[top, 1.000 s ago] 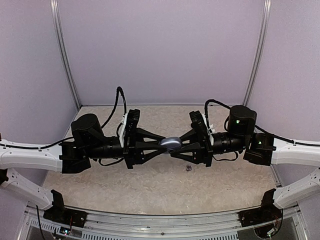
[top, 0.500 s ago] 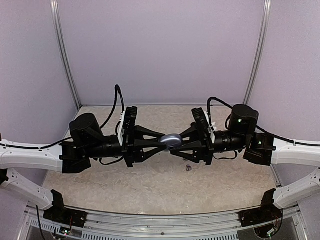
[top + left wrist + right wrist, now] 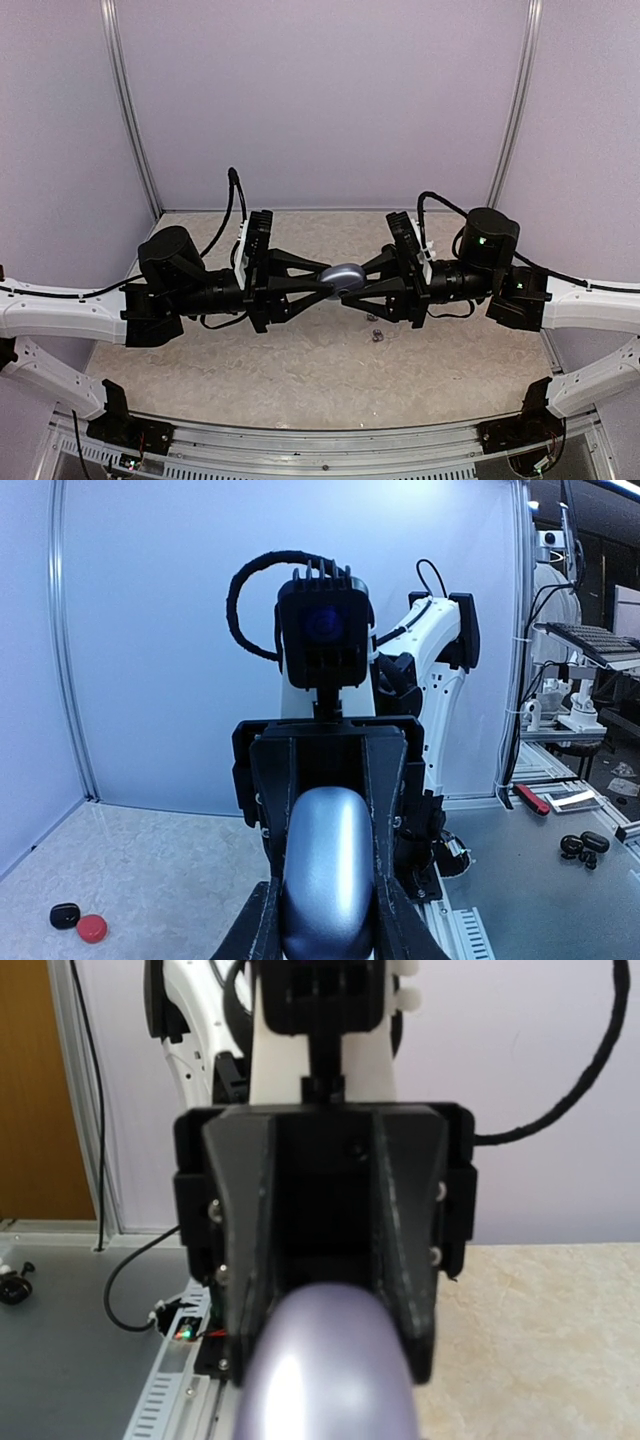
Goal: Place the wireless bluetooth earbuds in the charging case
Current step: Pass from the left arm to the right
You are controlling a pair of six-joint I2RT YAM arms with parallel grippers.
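Note:
A silver-grey charging case (image 3: 345,274) hangs in mid-air over the table's middle, lid closed, held from both sides. My left gripper (image 3: 330,283) is shut on it. In the left wrist view its fingers (image 3: 398,932) press the case (image 3: 328,865) on both flanks. My right gripper (image 3: 359,285) comes from the opposite side, and its fingers (image 3: 388,780) close on the case's far end. The right wrist view shows the case (image 3: 330,1370) as a blur low in the frame. Two tiny pieces lie on the table below the right gripper.
A small red piece (image 3: 92,928) and a small black piece (image 3: 65,915) lie on the table. Purple walls enclose the table (image 3: 250,370) at the back and on both sides. A metal rail (image 3: 320,440) runs along the near edge.
Both grippers, with the case between them, have risen slightly. The grip looks the same.

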